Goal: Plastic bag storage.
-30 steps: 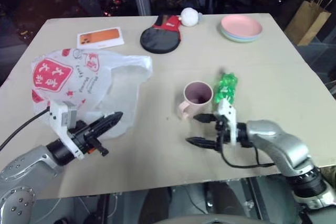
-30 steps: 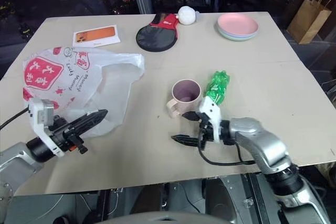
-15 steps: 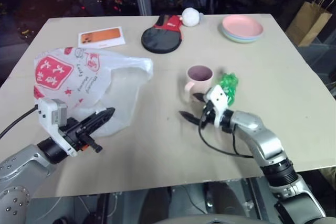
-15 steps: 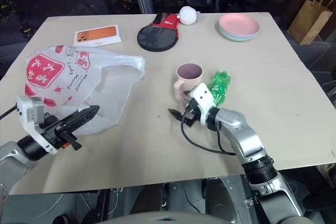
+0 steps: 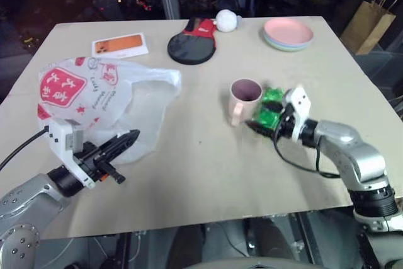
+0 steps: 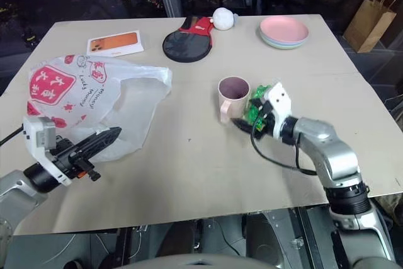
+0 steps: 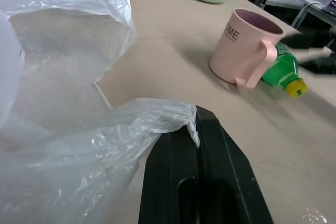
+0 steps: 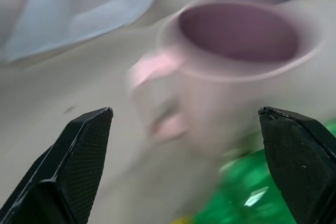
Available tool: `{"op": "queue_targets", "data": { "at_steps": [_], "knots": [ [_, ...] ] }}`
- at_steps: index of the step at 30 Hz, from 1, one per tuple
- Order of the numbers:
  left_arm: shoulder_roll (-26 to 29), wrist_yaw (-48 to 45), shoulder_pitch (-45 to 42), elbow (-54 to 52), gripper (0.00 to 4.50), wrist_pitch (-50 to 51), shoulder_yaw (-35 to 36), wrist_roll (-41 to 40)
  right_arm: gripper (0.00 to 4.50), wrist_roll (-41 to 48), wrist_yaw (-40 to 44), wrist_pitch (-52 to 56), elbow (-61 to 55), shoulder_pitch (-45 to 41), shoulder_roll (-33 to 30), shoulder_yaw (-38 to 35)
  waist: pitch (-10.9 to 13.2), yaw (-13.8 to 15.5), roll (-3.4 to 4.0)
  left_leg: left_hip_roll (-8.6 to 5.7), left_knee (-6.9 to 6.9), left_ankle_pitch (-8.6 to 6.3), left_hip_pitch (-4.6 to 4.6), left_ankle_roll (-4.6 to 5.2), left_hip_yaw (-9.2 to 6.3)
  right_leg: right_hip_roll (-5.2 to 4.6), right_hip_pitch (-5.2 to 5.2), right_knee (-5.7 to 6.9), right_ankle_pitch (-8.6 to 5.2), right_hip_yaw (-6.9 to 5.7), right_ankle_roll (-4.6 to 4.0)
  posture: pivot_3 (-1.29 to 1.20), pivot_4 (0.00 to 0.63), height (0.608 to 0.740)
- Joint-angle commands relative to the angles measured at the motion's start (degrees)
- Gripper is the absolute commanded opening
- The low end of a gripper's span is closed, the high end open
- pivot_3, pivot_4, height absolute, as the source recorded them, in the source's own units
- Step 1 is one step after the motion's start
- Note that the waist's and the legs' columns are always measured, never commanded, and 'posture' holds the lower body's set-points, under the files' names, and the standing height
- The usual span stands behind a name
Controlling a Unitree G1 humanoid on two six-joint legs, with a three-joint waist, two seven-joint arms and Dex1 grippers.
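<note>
Our left gripper (image 7: pixel 197 129), fingers pressed together, pinches a fold of the plastic bag (image 5: pixel 101 102), which lies at the table's (image 5: pixel 189 174) nine o'clock side. Our right gripper (image 8: pixel 184 145), fingers spread wide, hovers at the pink mug (image 5: pixel 244 96) near table centre, with the green bottle (image 5: pixel 269 108) lying just beside the mug at its three o'clock.

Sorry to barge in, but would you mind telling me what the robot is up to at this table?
It is working on a plastic bag lying on the table. The left gripper is shut on an edge of the bag's film. The right gripper is wide open, facing a pink mug with a green bottle lying beside it. It holds nothing.
</note>
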Motion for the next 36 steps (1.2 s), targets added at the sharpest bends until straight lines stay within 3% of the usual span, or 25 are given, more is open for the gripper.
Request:
{"op": "queue_targets", "data": {
  "at_steps": [1, 13, 21, 31, 36],
  "knots": [
    [-0.32, -0.51, -0.44, -0.27, 0.04, -1.46, -0.23, 0.29, 4.50, -0.29, -2.30, 0.74, -1.79, -1.11, 1.54, 0.06, 0.00, 0.02, 0.01, 0.00, 0.00, 0.00, -0.03, 0.00, 0.00, 0.00, 0.00, -0.01, 0.06, 0.00, -0.10, 0.00, 0.150, 0.740],
    [-1.33, -0.57, 0.02, -0.13, 0.04, -2.62, -0.61, 1.35, 4.50, -3.75, -5.59, -0.29, 0.98, -4.21, 6.03, 1.80, 0.01, 0.00, 0.02, 0.00, -0.02, 0.00, -0.10, 0.00, 0.01, -0.01, -0.01, -0.10, 0.10, 0.00, -0.14, 0.00, 0.150, 0.740],
    [-2.67, -0.34, 0.64, -0.35, 0.04, -3.88, -1.82, 2.37, 4.50, -1.89, -7.45, 10.37, -6.15, -1.37, 4.14, 3.33, 0.00, 0.04, 0.01, 0.00, -0.03, 0.00, -0.10, 0.00, -0.02, -0.01, -0.01, -0.09, 0.10, -0.02, -0.15, 0.00, 0.150, 0.740],
    [-2.46, -0.60, -0.17, 0.18, 0.04, -3.89, -1.89, 2.69, 4.50, -8.40, -20.80, 6.72, 0.25, -2.05, 15.80, 3.07, 0.00, -0.01, 0.01, 0.00, -0.01, 0.00, -0.07, 0.00, 0.02, -0.01, -0.01, -0.06, 0.10, 0.01, -0.14, 0.00, 0.150, 0.740],
    [-2.44, -0.60, 0.16, -0.05, 0.04, -3.77, -1.76, 2.56, 4.50, -9.36, -23.08, 6.66, 0.13, -1.53, 17.94, 3.06, 0.01, -0.01, 0.02, 0.00, -0.03, 0.00, -0.10, 0.00, -0.01, -0.01, -0.02, -0.07, 0.10, -0.01, -0.15, 0.00, 0.150, 0.740]
  ]
}}
